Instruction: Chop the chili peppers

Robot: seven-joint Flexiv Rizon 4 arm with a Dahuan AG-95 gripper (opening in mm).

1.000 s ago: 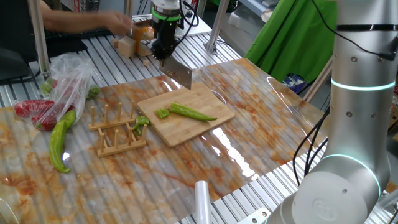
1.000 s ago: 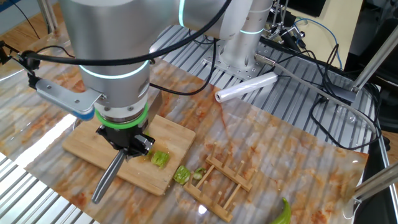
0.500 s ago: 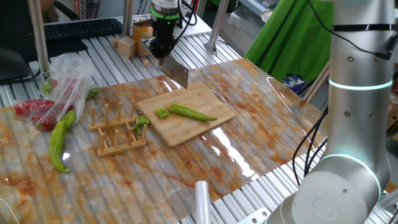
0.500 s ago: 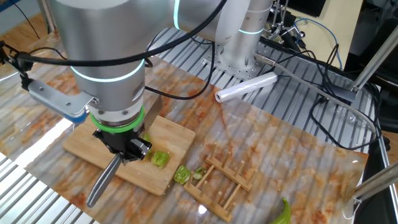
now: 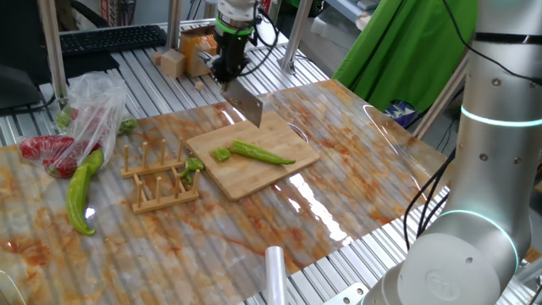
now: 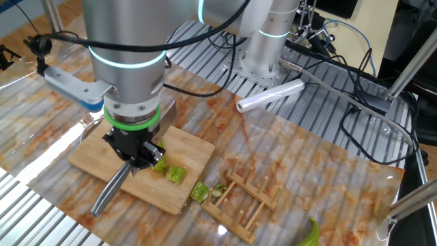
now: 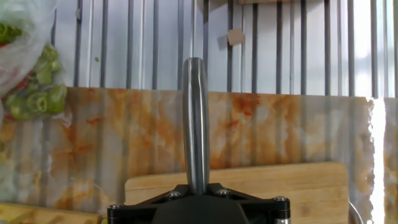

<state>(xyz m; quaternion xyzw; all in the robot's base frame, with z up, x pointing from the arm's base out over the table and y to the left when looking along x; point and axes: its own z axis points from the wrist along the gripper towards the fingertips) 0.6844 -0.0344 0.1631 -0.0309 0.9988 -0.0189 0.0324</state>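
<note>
Two long green chili peppers [image 5: 262, 153] | two chunks [image 6: 176, 174] | one cutting board [image 5: 288, 165] | one knife [image 5: 246, 108]

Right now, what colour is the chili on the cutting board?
Glossy light green chili; one fixed view shows it best.

The pictures are bright and mostly sharp. Light from above makes white shiny glare on the table cover [image 5: 330, 216]. In the hand view, the right edge glows too bright.
</note>
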